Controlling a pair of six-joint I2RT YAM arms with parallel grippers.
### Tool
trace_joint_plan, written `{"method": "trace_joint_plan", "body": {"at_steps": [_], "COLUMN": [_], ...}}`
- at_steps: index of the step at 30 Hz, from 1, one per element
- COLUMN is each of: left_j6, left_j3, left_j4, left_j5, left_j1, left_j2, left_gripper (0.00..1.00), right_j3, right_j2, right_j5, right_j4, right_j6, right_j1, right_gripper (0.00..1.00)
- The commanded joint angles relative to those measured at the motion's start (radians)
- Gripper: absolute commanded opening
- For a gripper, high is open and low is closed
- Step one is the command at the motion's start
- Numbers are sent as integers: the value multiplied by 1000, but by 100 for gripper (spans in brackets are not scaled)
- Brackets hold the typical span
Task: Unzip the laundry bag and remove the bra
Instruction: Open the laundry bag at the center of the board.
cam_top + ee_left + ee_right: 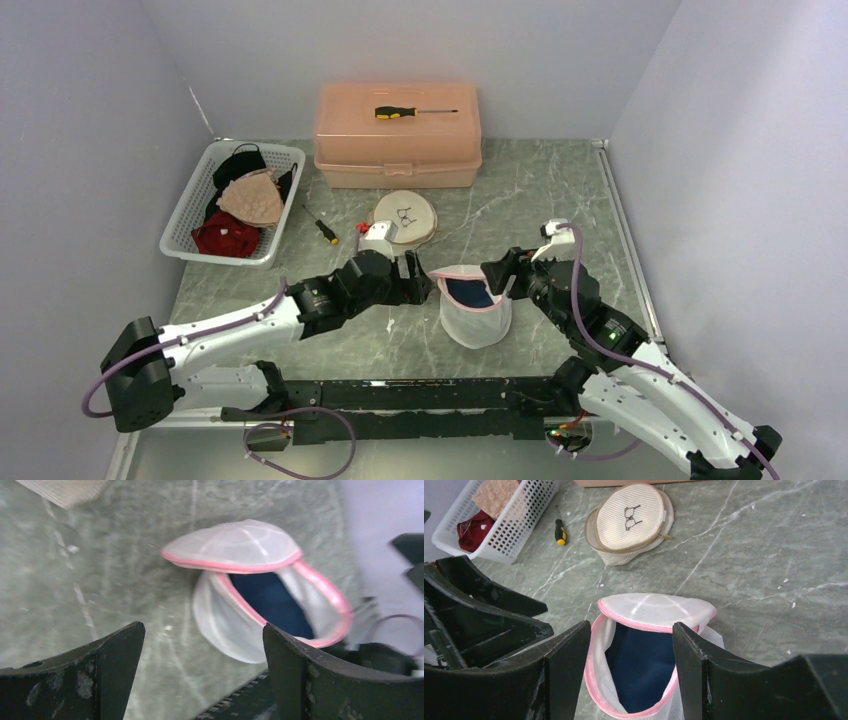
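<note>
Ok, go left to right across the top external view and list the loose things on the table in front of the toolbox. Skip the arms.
white basket → small screwdriver → beige round mesh bag → pink-trimmed laundry bag

Laundry bags, two: a pink-trimmed bag [472, 318] toward the near edge of the table [560, 200], a beige bag [405, 217] mid-table. One navy bra [468, 292]. Screwdrivers, two: a long screwdriver [415, 112], a stubby screwdriver [322, 228]. One peach box [397, 160] at the far edge. One white basket [185, 220] by the left edge, showing three pieces: a black garment [238, 165], a tan garment [252, 200], a red garment [226, 238].
</note>
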Motion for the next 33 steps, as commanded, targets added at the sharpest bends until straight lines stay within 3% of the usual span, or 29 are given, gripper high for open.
{"method": "trace_joint_plan", "body": {"at_steps": [1,3,8,11,15,19,24,27,33], "left_j6": [-355,-424,-571,-618,-628,-606,-613,-604,-544], "left_j3": [-4,-13,139,184,189,268,234,221,226], "left_j4": [81,115,-96,-140,-80,-151,-136,-124,-160], "left_j5": [103,106,140,173,201,223,216,200,179], "left_j1": [12,21,24,25,26,25,26,29,41], "left_j2": [-68,-75,55,135,203,271,288,306,327], "left_gripper": [93,93,84,83,81,73,64,52,10], "right_j3": [-5,-5,-7,-6,-8,-17,-24,-21,22], "right_j2": [18,28,37,37,24,14,12,28,77], "right_j5": [-7,-4,7,9,-1,-12,-26,-46,-122], "right_j4": [81,90,97,93,92,85,88,96,91], "right_j6": [3,5,6,5,11,23,24,16,-37], "right_j1": [0,-1,0,0,-1,0,-1,1,1], "right_gripper": [64,64,64,64,64,64,64,64,64]}}
